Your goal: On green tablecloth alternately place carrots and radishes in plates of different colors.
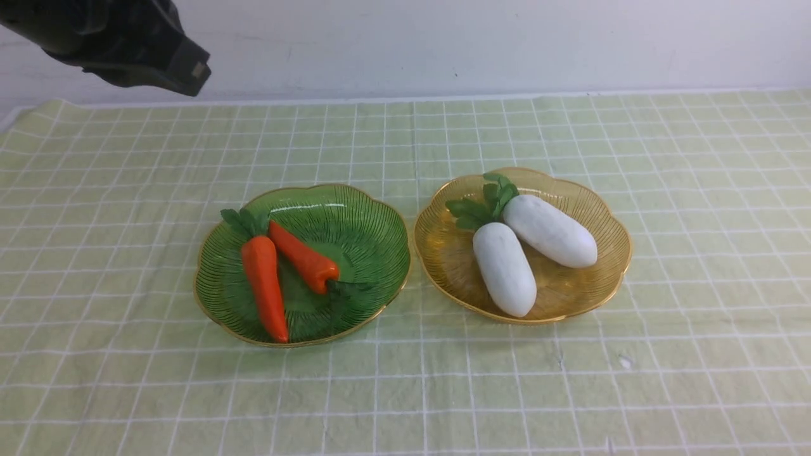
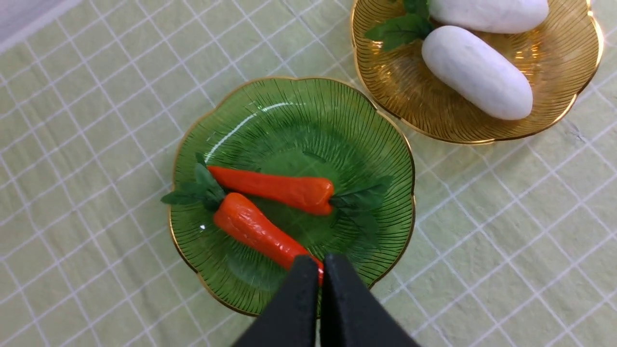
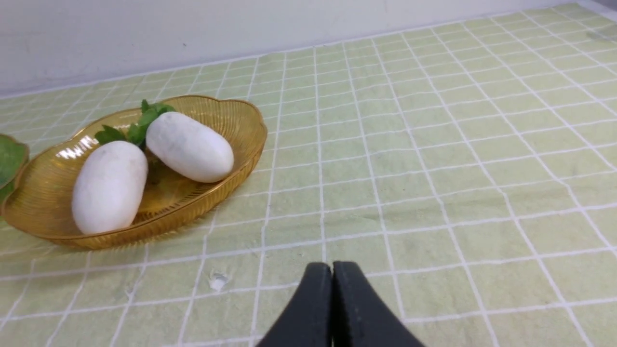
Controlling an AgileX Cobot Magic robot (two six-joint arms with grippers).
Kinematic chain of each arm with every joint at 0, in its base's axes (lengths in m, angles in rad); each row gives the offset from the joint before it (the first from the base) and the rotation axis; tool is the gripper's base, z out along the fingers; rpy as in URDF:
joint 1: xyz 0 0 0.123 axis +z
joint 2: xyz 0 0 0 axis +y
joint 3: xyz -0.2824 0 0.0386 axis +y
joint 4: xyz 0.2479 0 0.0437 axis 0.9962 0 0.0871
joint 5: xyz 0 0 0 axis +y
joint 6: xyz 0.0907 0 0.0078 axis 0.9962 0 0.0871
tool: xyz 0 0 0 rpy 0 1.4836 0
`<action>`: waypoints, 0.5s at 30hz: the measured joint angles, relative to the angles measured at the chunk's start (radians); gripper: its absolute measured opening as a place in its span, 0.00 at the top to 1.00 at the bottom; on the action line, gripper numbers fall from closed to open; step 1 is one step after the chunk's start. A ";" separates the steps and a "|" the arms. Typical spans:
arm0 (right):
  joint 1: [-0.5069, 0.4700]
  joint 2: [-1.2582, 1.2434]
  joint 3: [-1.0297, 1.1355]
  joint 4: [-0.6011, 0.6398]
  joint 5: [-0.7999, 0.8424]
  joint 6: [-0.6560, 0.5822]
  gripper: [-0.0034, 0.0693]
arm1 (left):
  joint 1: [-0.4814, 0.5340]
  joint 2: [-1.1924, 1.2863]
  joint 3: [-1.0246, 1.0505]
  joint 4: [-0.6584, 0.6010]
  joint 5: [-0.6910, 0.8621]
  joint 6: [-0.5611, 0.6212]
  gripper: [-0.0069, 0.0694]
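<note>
Diagonally, 2 white radishes (image 1: pixel 527 253), leaves leftward

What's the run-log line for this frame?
carrots: both in green plate | radishes: both in amber plate | claws: both shut, empty

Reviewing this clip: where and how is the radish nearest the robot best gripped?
Probably around the middle of the nearer white radish, fingers coming from above and closing across its width: it lies lengthwise toward the robot, and its smooth, rounded ends look slippery. Its other long side is close to the second radish.
</note>
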 joint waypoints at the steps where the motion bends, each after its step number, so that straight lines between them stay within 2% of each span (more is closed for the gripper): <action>1: 0.001 0.000 0.000 0.000 0.000 0.000 0.97 | 0.000 -0.004 0.000 0.001 0.000 -0.004 0.92; 15: 0.001 0.000 0.000 0.053 0.000 0.000 0.97 | 0.000 -0.017 0.000 0.001 0.001 -0.030 0.92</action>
